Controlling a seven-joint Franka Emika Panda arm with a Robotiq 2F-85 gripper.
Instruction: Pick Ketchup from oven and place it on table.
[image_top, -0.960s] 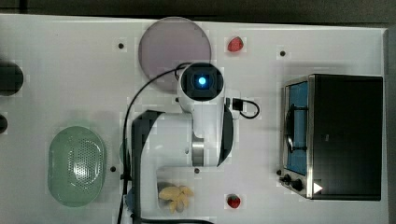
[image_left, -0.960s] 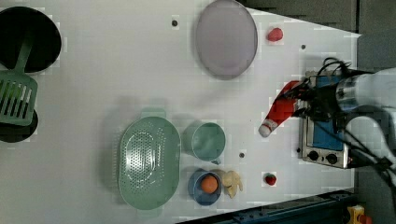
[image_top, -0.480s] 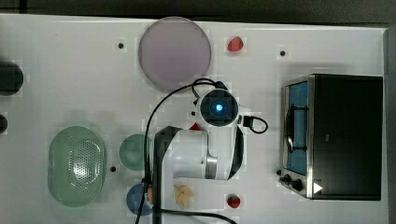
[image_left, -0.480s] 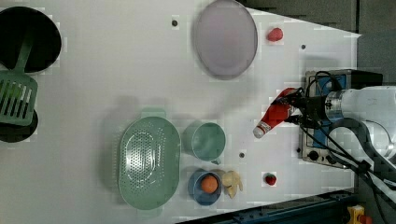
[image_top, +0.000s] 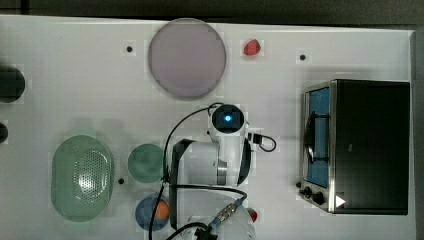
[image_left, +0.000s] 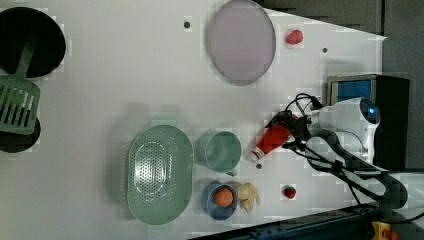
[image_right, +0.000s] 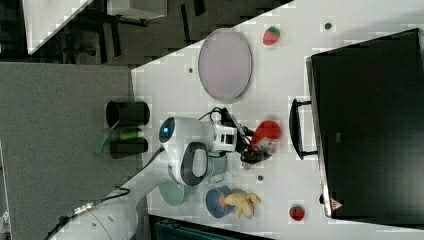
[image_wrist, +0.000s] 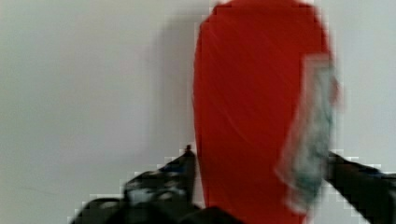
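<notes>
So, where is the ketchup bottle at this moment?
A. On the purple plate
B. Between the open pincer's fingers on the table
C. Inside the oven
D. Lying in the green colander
B: in the left view the ketchup bottle lies between the open pincer's fingers on the white table, outside the oven.

White arm (image_top: 210, 162), black joint bands, blue light, black cables.

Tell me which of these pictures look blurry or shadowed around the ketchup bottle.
Wrist view: the ketchup bottle is soft, its label edge smeared, with a faint shadow beside it on the table. Right view: the bottle blurs into a red smudge. Left view: it reads clearly, between the open gripper's fingers.
</notes>
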